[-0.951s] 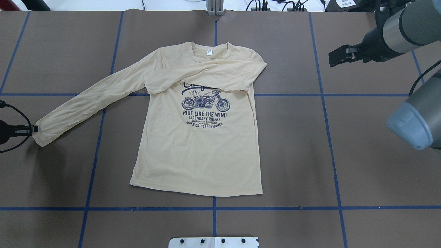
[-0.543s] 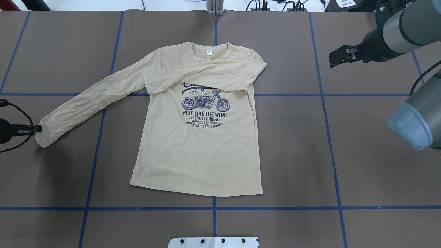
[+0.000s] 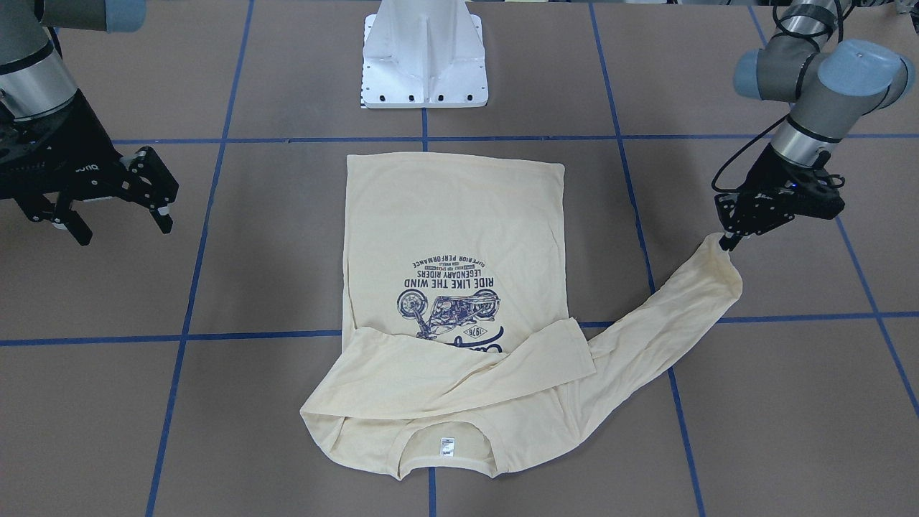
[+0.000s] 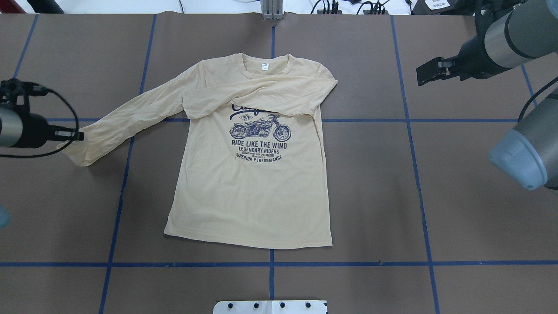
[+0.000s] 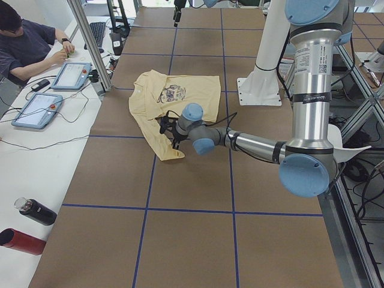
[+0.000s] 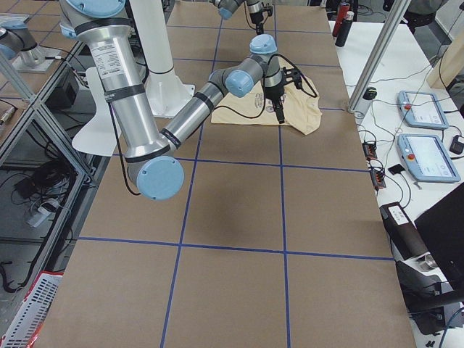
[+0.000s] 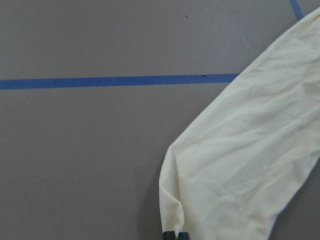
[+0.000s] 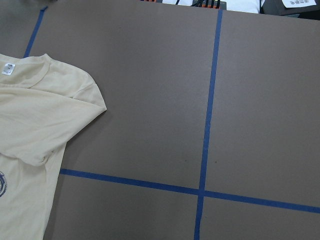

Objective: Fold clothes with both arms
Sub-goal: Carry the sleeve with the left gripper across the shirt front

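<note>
The left tool (image 3: 725, 240) is closed to a narrow pinch on the cuff (image 3: 720, 264) of the outstretched sleeve (image 4: 126, 117). In the wrist view its fingertips (image 7: 170, 235) sit almost together, and pale cloth drapes away from them toward the desk (image 4: 436, 196). The rest of the T-shirt (image 4: 253, 192) lies flat and print up, well away from this tool toward the middle of the desk, with its other sleeve (image 4: 261, 93) folded across the chest. The right tool (image 3: 122, 222) hangs with its jaws spread wide and holds nothing, well apart from the shirt beyond the shoulder on its own side. The fabric looks thin, light and wholly limp: the sleeve sags in soft wrinkles just beyond the left tool, so it will likely follow the pinch without resistance, trail behind it and crease wherever it lands. Weight is no concern. The likelier trouble is catching only one layer, or dragging the body askew if the pull runs too low. The cuff end seems a sound hold for laying this sleeve over. For later folds, the hem (image 4: 248, 242) corners and the shoulders probably offer the firmest edges.
</note>
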You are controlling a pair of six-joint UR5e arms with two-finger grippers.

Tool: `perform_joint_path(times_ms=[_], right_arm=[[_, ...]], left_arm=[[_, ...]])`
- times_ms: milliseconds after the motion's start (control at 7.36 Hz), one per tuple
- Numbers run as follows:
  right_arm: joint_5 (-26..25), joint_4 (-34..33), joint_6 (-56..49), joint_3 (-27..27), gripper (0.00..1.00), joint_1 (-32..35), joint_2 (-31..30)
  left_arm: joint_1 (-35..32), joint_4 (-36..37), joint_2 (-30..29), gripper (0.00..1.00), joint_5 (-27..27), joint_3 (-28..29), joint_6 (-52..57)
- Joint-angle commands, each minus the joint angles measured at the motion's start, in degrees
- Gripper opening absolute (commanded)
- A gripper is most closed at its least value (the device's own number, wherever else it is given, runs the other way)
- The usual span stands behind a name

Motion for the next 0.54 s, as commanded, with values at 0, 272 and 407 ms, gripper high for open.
perform_joint_path(times_ms=[0,272,407], right_arm=[[-0.07,0.00,0.27,-0.09,1.00,-0.09,0.09],[-0.24,0.00,0.44,-0.27,1.00,-0.09,0.27],[-0.24,0.00,0.62,-0.27,1.00,-0.09,0.36]], left_arm=[[-0.01,24.41,-17.47,0.00,-0.08,-3.90,-0.11],[0.60,39.55,-31.47,0.00,-0.16,-2.33,-1.42],[0.69,41.54,-38.58,0.00,-0.16,2.38,-5.69]])
